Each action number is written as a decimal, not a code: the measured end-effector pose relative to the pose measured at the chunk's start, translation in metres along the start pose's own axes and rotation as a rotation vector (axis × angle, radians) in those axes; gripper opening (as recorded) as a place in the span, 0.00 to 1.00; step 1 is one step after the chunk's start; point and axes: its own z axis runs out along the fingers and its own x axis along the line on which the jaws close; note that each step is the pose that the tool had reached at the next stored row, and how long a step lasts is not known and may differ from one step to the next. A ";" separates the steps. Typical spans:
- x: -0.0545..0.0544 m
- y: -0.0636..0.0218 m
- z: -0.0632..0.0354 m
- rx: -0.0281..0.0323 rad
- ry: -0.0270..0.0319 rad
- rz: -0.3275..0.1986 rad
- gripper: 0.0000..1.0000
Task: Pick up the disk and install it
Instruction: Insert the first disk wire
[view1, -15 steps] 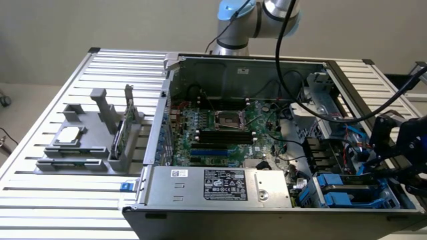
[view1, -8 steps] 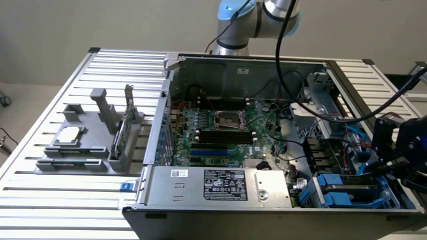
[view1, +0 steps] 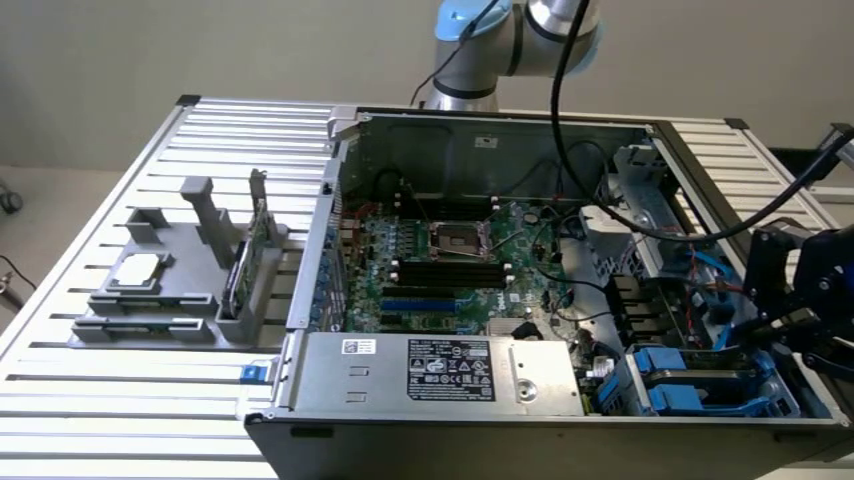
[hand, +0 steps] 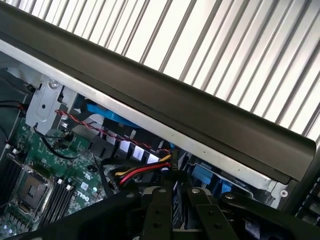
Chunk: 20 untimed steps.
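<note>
My tool hangs beside the disk in the computer, I can't tell its grip; the disk looks heavy, rigid, shock-shy, so I'd hold the blue rails.

Soft, even light falls from above on the white slatted table, which shines bright. The open case is dimmer inside, shaded by its walls. In the wrist view the table slats glare near white, and the gripper sits dark in shadow.
</note>
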 end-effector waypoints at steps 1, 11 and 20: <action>0.001 -0.0010 -0.0004 -0.0011 0.0013 0.002 0.16; 0.003 -0.0043 -0.0022 -0.0164 0.0049 0.054 0.16; 0.003 -0.0052 -0.0021 -0.0371 -0.0035 0.141 0.16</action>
